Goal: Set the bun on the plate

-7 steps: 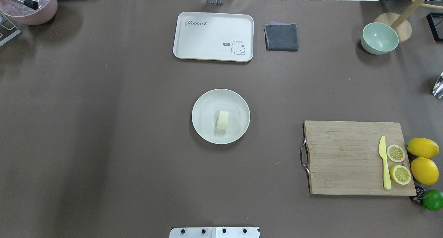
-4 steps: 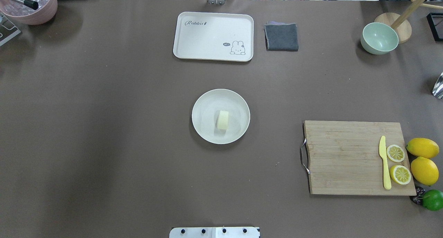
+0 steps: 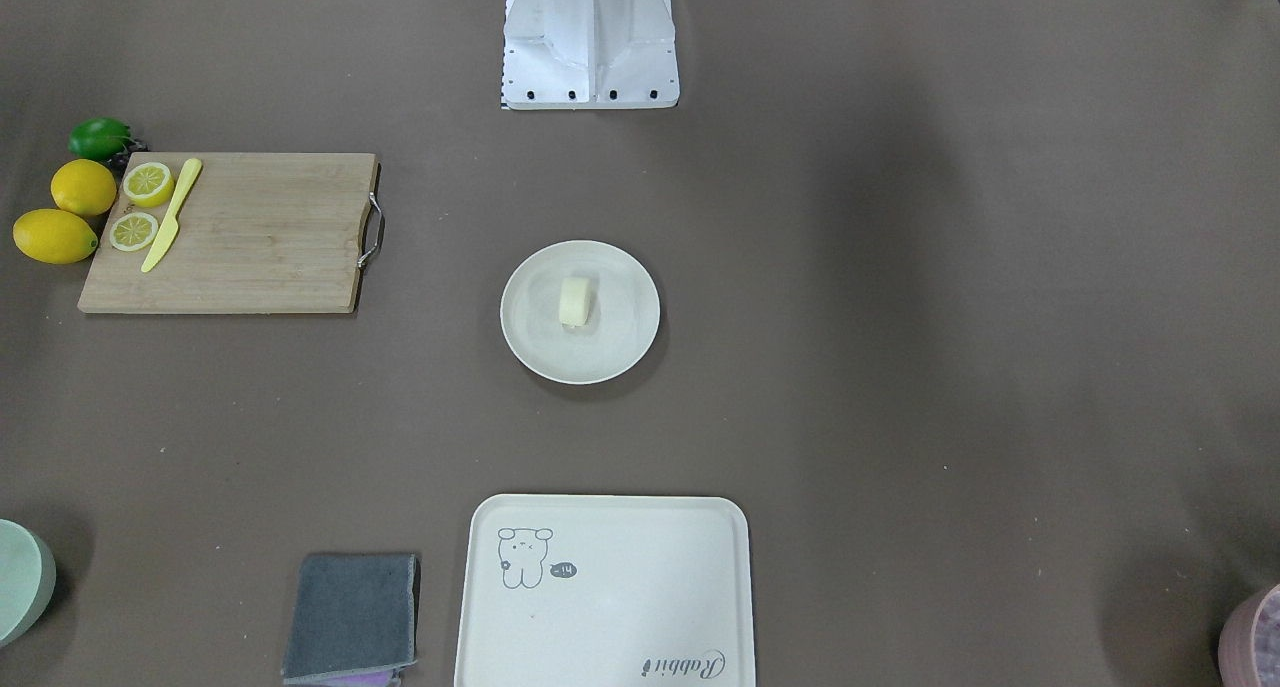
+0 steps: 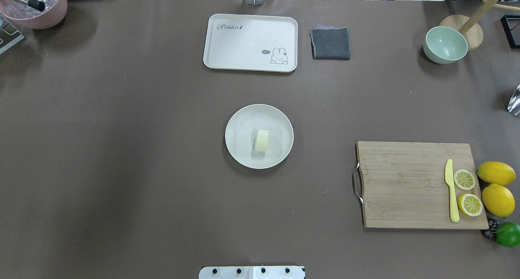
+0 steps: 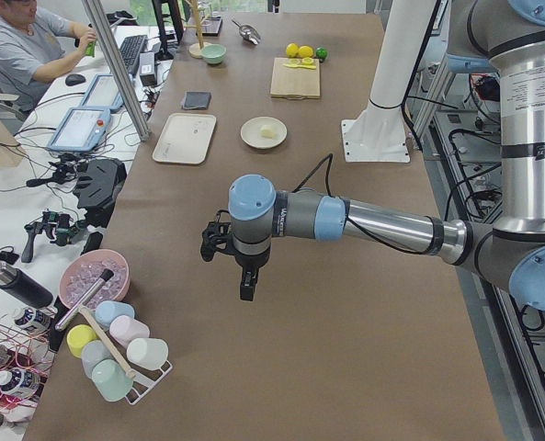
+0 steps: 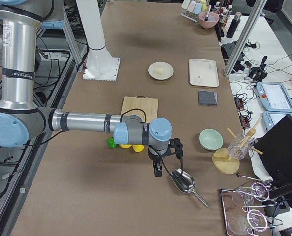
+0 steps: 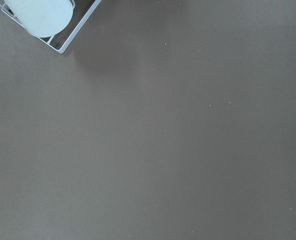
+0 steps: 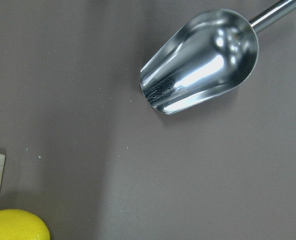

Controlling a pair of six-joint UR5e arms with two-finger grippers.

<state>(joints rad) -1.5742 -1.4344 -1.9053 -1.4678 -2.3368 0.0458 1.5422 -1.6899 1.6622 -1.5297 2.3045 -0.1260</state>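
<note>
The pale cream bun (image 4: 262, 140) lies on its side in the middle of the round off-white plate (image 4: 280, 126) at the table's centre, also seen in the front-facing view as bun (image 3: 575, 300) on plate (image 3: 620, 342). Neither arm is near it. My left gripper (image 5: 245, 292) hangs over bare table far off at the left end; my right gripper (image 6: 158, 173) hangs at the right end beside a metal scoop (image 8: 202, 60). Both grippers show only in the side views, so I cannot tell whether they are open or shut.
A cream tray (image 4: 250, 42) and grey cloth (image 4: 330, 43) lie at the far edge, a green bowl (image 4: 445, 44) at far right. A cutting board (image 4: 406, 185) holds a yellow knife and lemon slices, with lemons beside. A cup rack (image 5: 116, 354) and a person sit left.
</note>
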